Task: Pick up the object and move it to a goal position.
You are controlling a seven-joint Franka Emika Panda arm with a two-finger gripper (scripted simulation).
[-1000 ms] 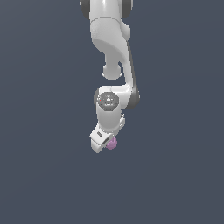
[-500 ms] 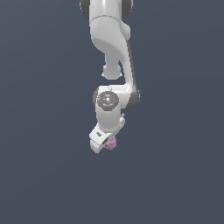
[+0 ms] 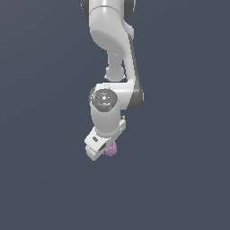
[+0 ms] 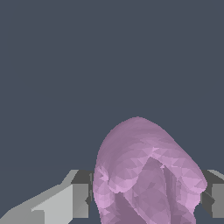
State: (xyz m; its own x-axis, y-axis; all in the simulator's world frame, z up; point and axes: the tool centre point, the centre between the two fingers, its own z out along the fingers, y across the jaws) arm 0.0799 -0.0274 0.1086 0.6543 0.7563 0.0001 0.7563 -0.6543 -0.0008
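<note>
The object (image 3: 111,148) is a small lumpy pink-purple blob, mostly hidden behind the white gripper (image 3: 106,149) in the exterior view. In the wrist view the object (image 4: 144,175) looms large between the two fingers (image 4: 65,203), which press on it from both sides. The gripper is shut on the object. The white arm hangs down from the top of the exterior view with its hand tilted toward the exterior view's left.
Plain dark grey-blue surface (image 3: 45,179) surrounds the arm on all sides in the exterior view. No other objects or obstacles show.
The arm, the gripper and the held object have moved a little to the exterior view's left from where they were a second ago.
</note>
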